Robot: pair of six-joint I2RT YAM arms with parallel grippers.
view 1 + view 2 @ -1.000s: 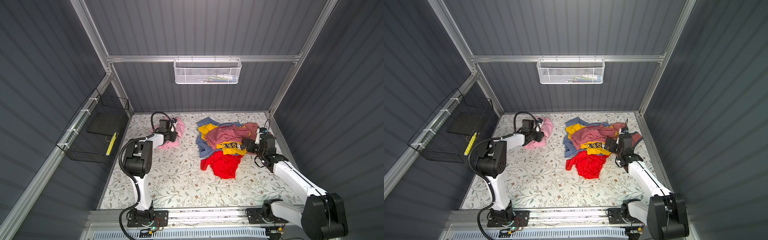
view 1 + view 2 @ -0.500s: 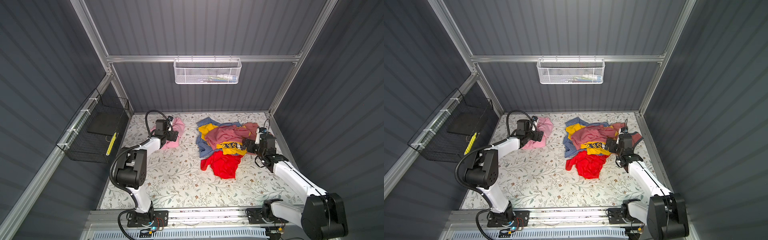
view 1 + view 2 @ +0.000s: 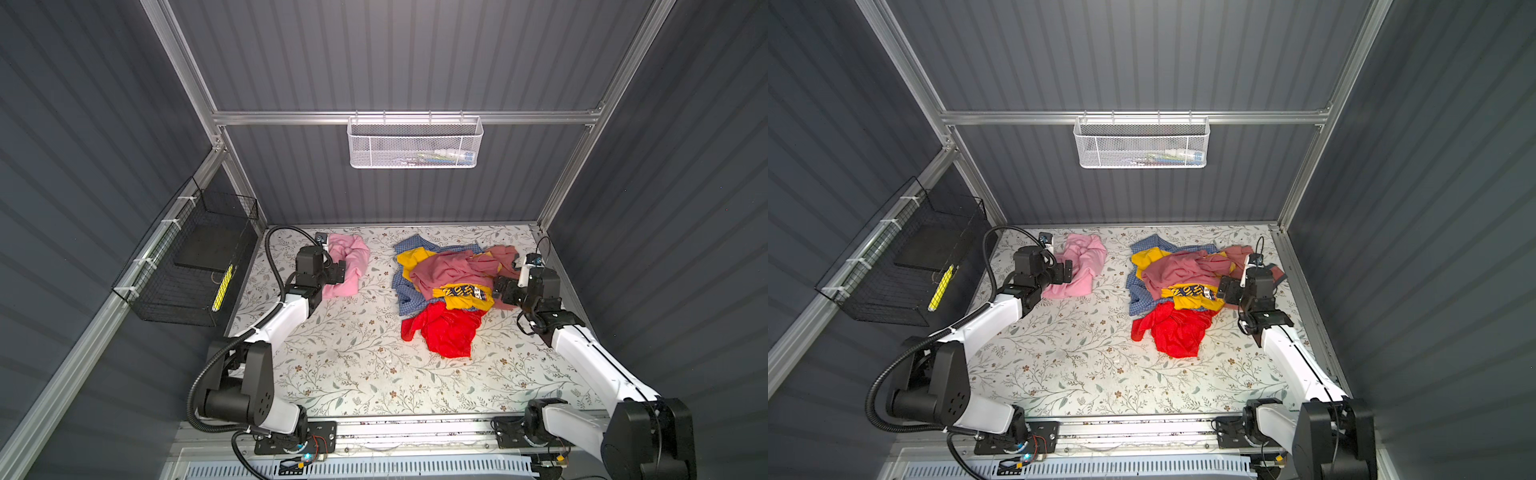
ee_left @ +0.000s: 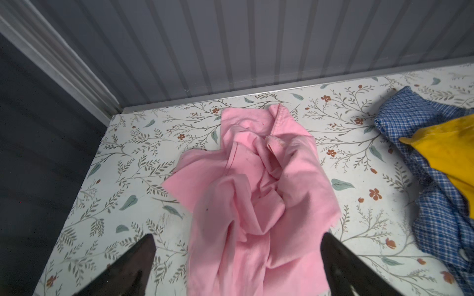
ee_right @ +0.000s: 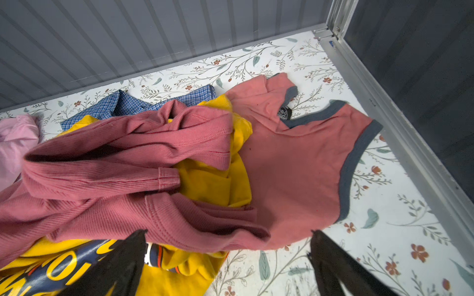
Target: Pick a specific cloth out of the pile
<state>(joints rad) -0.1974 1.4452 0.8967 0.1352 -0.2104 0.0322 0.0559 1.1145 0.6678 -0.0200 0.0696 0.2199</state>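
Pink cloth (image 3: 348, 266) lies crumpled on the table (image 3: 353, 365) near the back left corner, well apart from the pile (image 3: 449, 286). Left gripper (image 4: 237, 258) has its jaws wide apart, straddling the cloth's near end, nothing clamped. Right gripper (image 5: 228, 258) is also spread, empty, at the pile's edge over the yellow shirt (image 5: 213, 184). Risk: the left fingers (image 4: 133, 264) could snag a loose fold on pulling away and drag the cloth; the right could catch the dusty-rose top (image 5: 128, 164) and spill the pile

On the worktop (image 3: 332, 365): cloth (image 3: 351, 266) lying well left of the pile (image 3: 451, 286), clear of it; left gripper (image 3: 338, 270) above cloth's left edge; right gripper (image 3: 500, 289) at pile's right edge.
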